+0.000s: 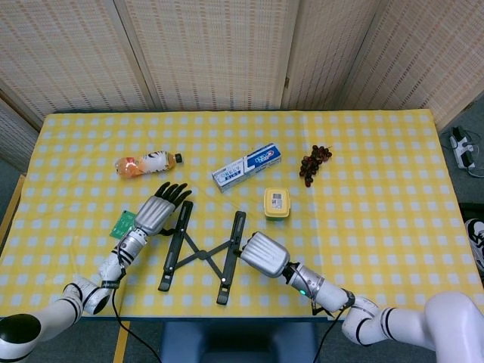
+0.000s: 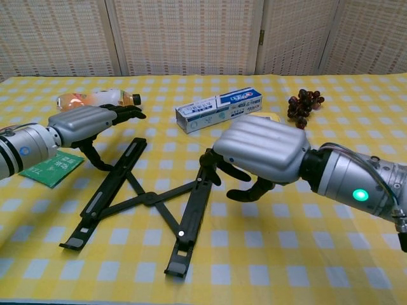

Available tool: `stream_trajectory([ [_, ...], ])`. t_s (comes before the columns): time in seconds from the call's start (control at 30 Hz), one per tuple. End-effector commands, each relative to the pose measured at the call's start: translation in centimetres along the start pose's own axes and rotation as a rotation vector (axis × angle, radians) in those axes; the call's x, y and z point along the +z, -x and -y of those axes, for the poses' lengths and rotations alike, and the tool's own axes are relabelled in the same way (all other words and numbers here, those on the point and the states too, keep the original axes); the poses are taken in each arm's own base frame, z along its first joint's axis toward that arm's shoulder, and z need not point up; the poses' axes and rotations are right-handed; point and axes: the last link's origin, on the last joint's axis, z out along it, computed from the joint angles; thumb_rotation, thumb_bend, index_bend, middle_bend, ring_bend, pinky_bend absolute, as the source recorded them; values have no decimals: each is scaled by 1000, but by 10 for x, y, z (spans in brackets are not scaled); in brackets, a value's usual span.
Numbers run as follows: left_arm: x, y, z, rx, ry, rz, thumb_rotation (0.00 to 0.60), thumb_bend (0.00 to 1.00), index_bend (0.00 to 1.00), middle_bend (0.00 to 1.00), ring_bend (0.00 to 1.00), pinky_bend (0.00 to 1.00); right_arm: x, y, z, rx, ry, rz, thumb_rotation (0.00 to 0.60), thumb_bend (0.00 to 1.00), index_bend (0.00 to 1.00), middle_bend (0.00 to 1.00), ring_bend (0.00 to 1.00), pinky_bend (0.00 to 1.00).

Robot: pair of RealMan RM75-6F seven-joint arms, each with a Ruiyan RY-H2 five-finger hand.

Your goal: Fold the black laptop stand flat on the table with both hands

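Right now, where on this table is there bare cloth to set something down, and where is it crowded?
Free: the right part of the table, beyond the grapes and yellow container; also the far strip behind the bottle and toothpaste box. Crowded: front left, around the laptop stand and both hands.

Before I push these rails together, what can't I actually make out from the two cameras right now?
- Right hand contact with the laptop stand: its shell hides the fingertips in both views.
- Left hand contact with the stand's left rail: not clear in either view.
- Yellow container: chest view shows only a sliver behind the right hand.
- Green packet: print too small; partly under the left forearm.
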Motion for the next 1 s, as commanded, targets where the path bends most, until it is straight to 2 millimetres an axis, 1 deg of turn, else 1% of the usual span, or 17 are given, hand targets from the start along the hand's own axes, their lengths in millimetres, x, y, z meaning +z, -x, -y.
stream_trajectory([
  [0.03, 0, 0, -1, -15, -2, -2, 600, 169, 0, 0, 0, 0, 4, 7, 5, -9, -17, 11, 600, 328, 583, 828, 815, 788],
  [0.23, -1, 0, -1, -46, -8, 0, 600, 169, 0, 0, 0, 0, 7, 19, 12, -28, -28, 0, 600, 206, 609, 843, 831, 805],
  [0.37, -2, 0, -1, -57, -10, -2, 600, 168, 0, 0, 0, 0, 10, 23, 16, -21, -29, -23, 600, 149, 623, 856, 843, 813],
  [0.73, -4, -1, 0, -92, -23, -1, 600, 168, 0, 0, 0, 0, 22, 32, 30, -33, -67, -43, 600, 147, 625, 859, 846, 815],
  [1.0, -6, 2, -2, -106, -22, 13, 600, 169, 0, 0, 0, 0, 28, 35, 31, -52, -75, -52, 600, 148, 625, 858, 845, 815],
])
